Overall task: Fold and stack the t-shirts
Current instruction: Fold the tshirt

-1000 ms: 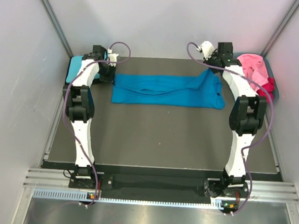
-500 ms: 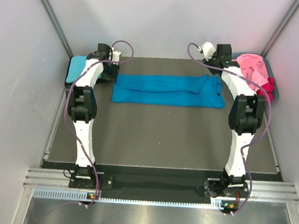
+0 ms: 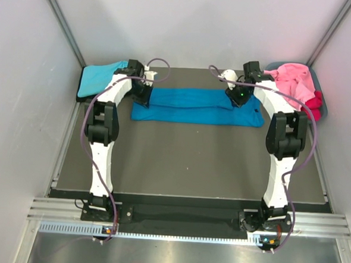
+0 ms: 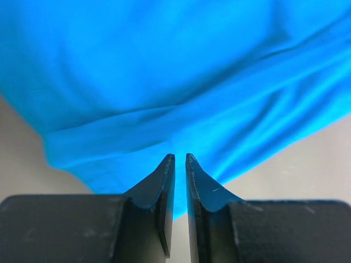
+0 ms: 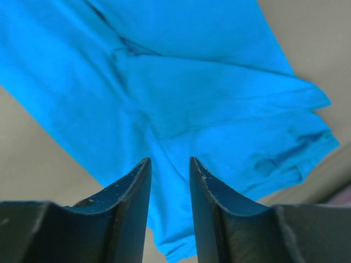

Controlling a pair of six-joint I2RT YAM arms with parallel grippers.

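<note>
Nearest, both arm bases sit at the front edge of the dark worktop, w/ the left arm and right arm stretched straight away from it. Past a bare strip of worktop lies the bright blue t-shirt, folded into a long flat band running left to right; its right end is wider and a bit rumpled. The left tool is over the band's left end. In the left wrist view its fingers stand only a thin slit apart, w/ nothing between them, and blue cloth w/ a soft crease fills most of the pic. The right tool is over the band's right end, near the far edge. Its fingers are clearly parted, approx. a finger's thickness of gap, and hold nothing; below them the cloth shows layered hems and a folded sleeve edge (can't tell whether either tool's tips actually touch the fabric). Farther back, at the far left corner, the turquoise t-shirt lies folded, just beside the left arm's wrist and apart from the blue one. At the far right corner a grey-blue tub holds bunched pink t-shirts, w/ a bit of the crimson t-shirt showing at its right side.
</note>
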